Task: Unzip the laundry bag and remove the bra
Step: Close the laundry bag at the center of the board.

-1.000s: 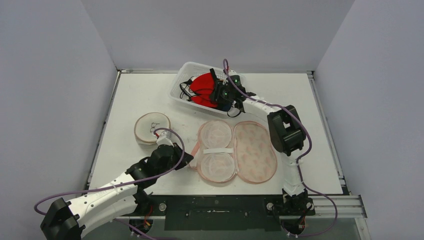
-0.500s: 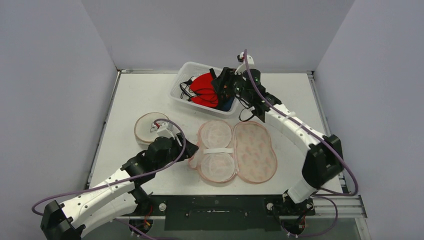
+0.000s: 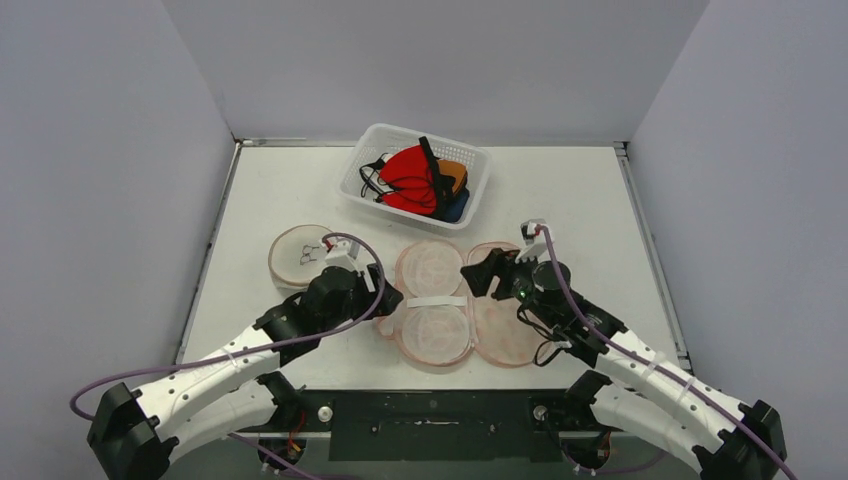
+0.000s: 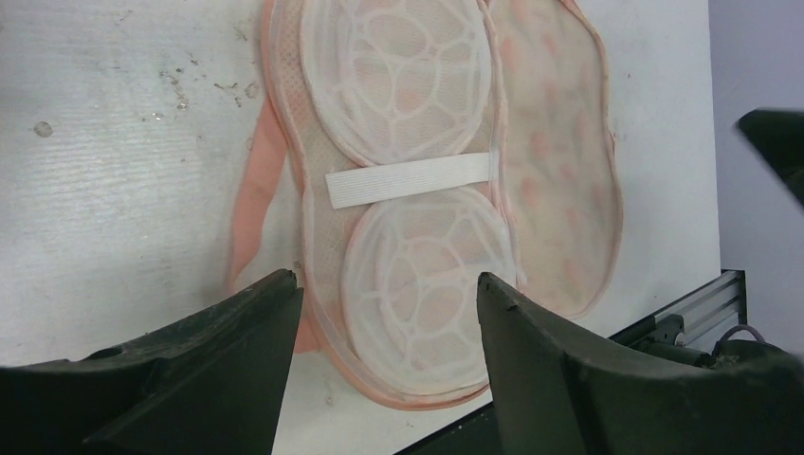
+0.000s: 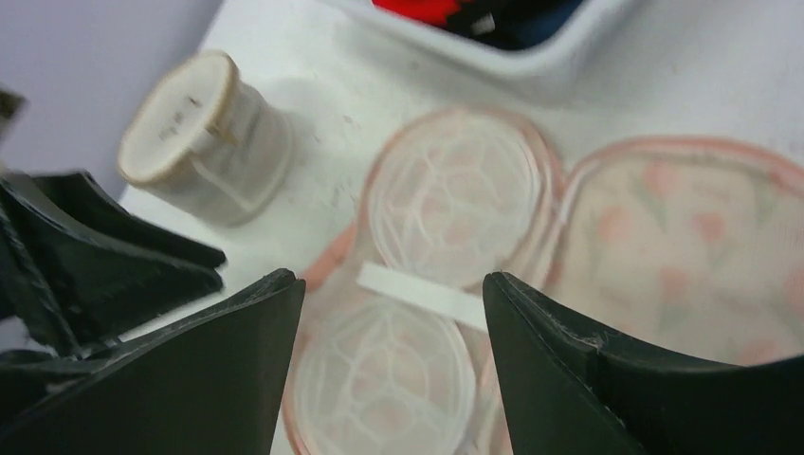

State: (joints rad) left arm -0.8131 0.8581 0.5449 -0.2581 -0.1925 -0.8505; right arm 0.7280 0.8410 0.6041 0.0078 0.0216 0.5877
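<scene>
The laundry bag [image 3: 437, 318] lies unzipped and spread flat on the table [image 3: 600, 200], near the front edge and about midway between the two arms. It opens into two halves joined along a middle seam. The left half holds two round white mesh cups, one behind the other, with one white elastic strap [image 4: 410, 180] across the gap between them. The right half is a single pink flowered panel [image 4: 559, 171]. Both cups look bare (only netting and pink lining show through).

The red bra [image 3: 405, 175] is not in the bag. It sits in the one white basket [image 3: 352, 178] at the back of the table, well apart from the bag, with black straps over it. An orange piece and a dark blue piece lie beside it in the same basket.

The left gripper [image 4: 387, 284] is at the bag's left edge, its two fingers spread apart with nothing between them. The right gripper [image 5: 389, 280] is over the far end of the seam, pointing left. Its two fingers are also spread and hold nothing. Whether either gripper touches the fabric I cannot tell.

One small round mesh pouch [image 3: 300, 255] stands to the left of the bag, just beyond the left gripper and apart from both.
</scene>
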